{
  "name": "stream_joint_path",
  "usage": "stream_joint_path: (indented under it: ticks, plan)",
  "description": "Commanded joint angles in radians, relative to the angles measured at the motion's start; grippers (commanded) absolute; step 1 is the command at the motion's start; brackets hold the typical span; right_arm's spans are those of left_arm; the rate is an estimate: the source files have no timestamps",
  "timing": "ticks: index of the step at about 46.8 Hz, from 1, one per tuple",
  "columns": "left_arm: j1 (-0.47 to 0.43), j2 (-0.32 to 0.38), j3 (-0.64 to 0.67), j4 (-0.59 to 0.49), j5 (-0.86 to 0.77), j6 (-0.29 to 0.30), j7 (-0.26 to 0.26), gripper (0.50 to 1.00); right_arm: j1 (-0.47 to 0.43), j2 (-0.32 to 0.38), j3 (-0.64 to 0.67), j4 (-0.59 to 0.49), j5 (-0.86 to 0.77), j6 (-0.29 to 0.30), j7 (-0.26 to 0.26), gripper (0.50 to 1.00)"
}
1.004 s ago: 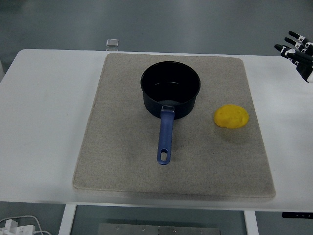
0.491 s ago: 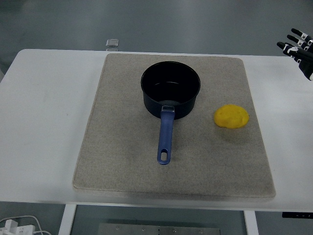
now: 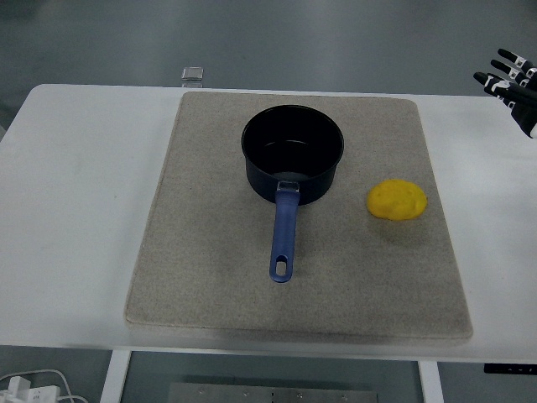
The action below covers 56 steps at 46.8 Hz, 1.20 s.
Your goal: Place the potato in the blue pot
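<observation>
White table (image 3: 84,193), beige mat (image 3: 210,277), blue pot (image 3: 292,155), yellow potato (image 3: 397,200), right robot hand (image 3: 513,84) fingers spread

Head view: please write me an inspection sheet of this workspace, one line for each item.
Surface: white table with a beige mat covering its middle.
Job's things: blue pot upright on the mat, empty, handle toward the near edge; yellow potato on the mat to the pot's right, apart from it.
Clutter: small grey object at the table's far edge.
Robot hands: right robot hand at the picture's right edge, fingers spread, holding nothing; left not in view.
Cables: white cable and plug below the table, bottom left.
Surroundings: grey floor; no person seen.
</observation>
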Motion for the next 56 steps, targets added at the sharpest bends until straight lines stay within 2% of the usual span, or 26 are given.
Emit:
stream_joint_path:
  ticks: [1, 6, 10, 18, 28, 34, 45, 56]
  plan:
    - [0.0, 0.0, 0.0, 0.0, 0.0, 0.0, 0.0, 1.0, 0.0, -0.077, -0.001, 0.1, -0.055, 0.001, 0.003, 0.926]
    - [0.0, 0.0, 0.0, 0.0, 0.0, 0.0, 0.0, 1.0, 0.003, -0.183, 0.007, 0.284, -0.239, -0.017, 0.031, 0.926]
    - [0.0, 0.0, 0.0, 0.0, 0.0, 0.0, 0.0, 1.0, 0.011, -0.258, 0.007, 0.396, -0.366, -0.057, 0.034, 0.924]
    - [0.0, 0.0, 0.0, 0.0, 0.0, 0.0, 0.0, 1.0, 0.02, -0.364, 0.005, 0.558, -0.495, -0.073, 0.031, 0.924]
    - [0.0, 0.0, 0.0, 0.0, 0.0, 0.0, 0.0, 1.0, 0.011, -0.458, -0.01, 0.733, -0.697, -0.074, 0.031, 0.924]
    - [0.0, 0.0, 0.0, 0.0, 0.0, 0.0, 0.0, 1.0, 0.001, -0.481, -0.045, 0.773, -0.846, -0.082, 0.031, 0.921]
    - [0.0, 0.0, 0.0, 0.0, 0.0, 0.0, 0.0, 1.0, 0.0, -0.471, -0.088, 0.775, -0.995, -0.105, 0.029, 0.921]
    - [0.0, 0.0, 0.0, 0.0, 0.0, 0.0, -0.001, 1.0, 0.001, -0.399, -0.145, 0.77, -1.051, -0.148, 0.015, 0.921]
